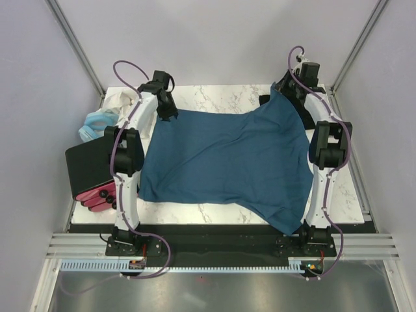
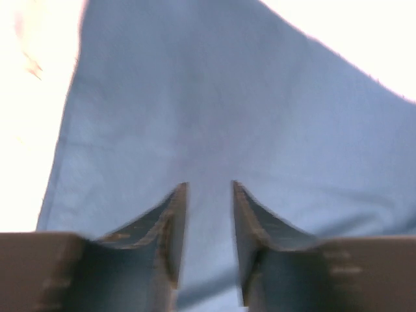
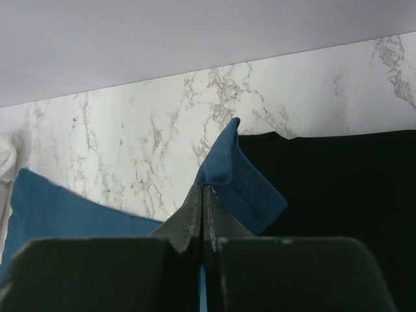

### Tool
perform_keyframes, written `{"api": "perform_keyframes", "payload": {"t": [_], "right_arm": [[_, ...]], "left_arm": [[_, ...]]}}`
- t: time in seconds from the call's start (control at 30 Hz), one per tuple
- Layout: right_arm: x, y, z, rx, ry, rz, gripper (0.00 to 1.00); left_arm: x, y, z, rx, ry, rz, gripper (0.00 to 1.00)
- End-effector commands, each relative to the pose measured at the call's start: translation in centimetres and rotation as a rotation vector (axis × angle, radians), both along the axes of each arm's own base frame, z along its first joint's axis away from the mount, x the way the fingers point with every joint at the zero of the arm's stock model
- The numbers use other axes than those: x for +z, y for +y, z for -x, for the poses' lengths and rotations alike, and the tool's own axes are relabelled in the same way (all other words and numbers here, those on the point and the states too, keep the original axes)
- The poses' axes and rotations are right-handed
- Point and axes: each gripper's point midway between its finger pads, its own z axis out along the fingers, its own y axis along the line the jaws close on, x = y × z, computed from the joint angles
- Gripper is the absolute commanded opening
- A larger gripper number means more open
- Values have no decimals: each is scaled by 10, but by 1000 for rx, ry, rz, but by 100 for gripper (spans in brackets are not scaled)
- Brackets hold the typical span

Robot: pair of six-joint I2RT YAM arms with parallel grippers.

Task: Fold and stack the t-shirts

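A dark teal-blue t-shirt (image 1: 227, 162) lies spread over most of the marble table (image 1: 214, 97), with one part hanging over the near edge at the right. My right gripper (image 3: 204, 187) is shut on a far corner of the teal shirt (image 3: 240, 175) and holds it lifted at the back right (image 1: 285, 92). Just behind that corner lies the black t-shirt (image 3: 338, 188), mostly hidden in the top view (image 1: 264, 99). My left gripper (image 2: 209, 185) stands at the shirt's far left corner (image 1: 168, 109). Its jaws are apart over the teal cloth (image 2: 227, 97), and this view is blurred.
A pale blue ring-shaped item (image 1: 96, 123) and a crumpled white cloth (image 1: 122, 99) lie at the back left. A black box (image 1: 88, 166) with pink things (image 1: 97, 198) beside it sits at the left edge. Grey walls close in the table on three sides.
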Motion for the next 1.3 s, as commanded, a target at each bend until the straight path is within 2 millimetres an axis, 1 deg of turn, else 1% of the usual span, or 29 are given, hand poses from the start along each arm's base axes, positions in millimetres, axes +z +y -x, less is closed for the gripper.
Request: {"api": "perform_keyframes", "payload": {"t": [0.0,0.03,0.07,0.1,0.13,0.17,0.2,0.23,0.27,0.3,0.33,0.37,0.4,0.43,0.47,0.5,0.53,0.57,0.6,0.63,0.7,0.73,0.9,0.93,1.1,1.27], "right_arm": [[70,8,11,30,-123,-31,0],[68,9,16,32,-113,-34,0],[72,10,18,34,-116,-41,0],[85,11,23,39,-132,-48,0],[83,14,28,41,-123,-73,0],[87,16,32,45,-127,-88,0],[102,19,40,53,-149,-98,0],[94,24,47,64,-128,-112,0],[108,27,56,69,-145,-122,0],[110,31,62,76,-143,-126,0],[98,34,71,80,-117,-132,0],[97,37,77,83,-111,-135,0],[108,39,84,87,-127,-136,0],[99,40,91,88,-103,-144,0],[100,42,96,93,-99,-150,0],[107,44,102,98,-110,-151,0],[102,45,107,99,-93,-155,0],[102,46,111,103,-91,-156,0],[108,48,116,108,-97,-162,0],[106,50,120,112,-88,-165,0],[112,50,125,114,-94,-165,0],[110,52,128,118,-83,-170,0],[114,55,135,133,-81,-171,0],[111,55,136,132,-71,-172,0],[108,57,137,147,-62,-179,0],[106,59,137,159,-58,-182,0]], "left_arm": [[3,24,-31,94,-44,-37,47],[1,30,-35,106,-43,-41,48],[2,30,-39,107,-50,-39,48],[11,31,-47,112,-82,-34,47],[3,36,-52,123,-77,-38,47],[4,37,-56,124,-83,-34,46],[13,37,-66,119,-116,-23,46],[4,38,-69,117,-106,-15,45],[3,39,-73,116,-112,-8,45],[8,40,-79,120,-130,2,45],[7,40,-81,121,-134,11,45],[0,43,-83,127,-126,13,45],[-1,44,-85,132,-129,16,46],[-5,47,-87,139,-125,19,46],[-9,48,-87,143,-121,19,45],[-11,49,-89,148,-124,20,46],[-12,54,-91,161,-126,15,46],[-13,56,-92,166,-130,14,45],[-15,57,-95,169,-133,16,46],[-16,59,-97,172,-138,17,45],[-20,62,-101,179,-143,22,45],[-22,65,-104,187,-147,27,45],[-24,71,-114,198,-176,27,45],[-25,71,-116,197,-179,29,45],[-23,71,-119,195,-195,34,44],[-25,62,-124,179,-206,80,45]]}}
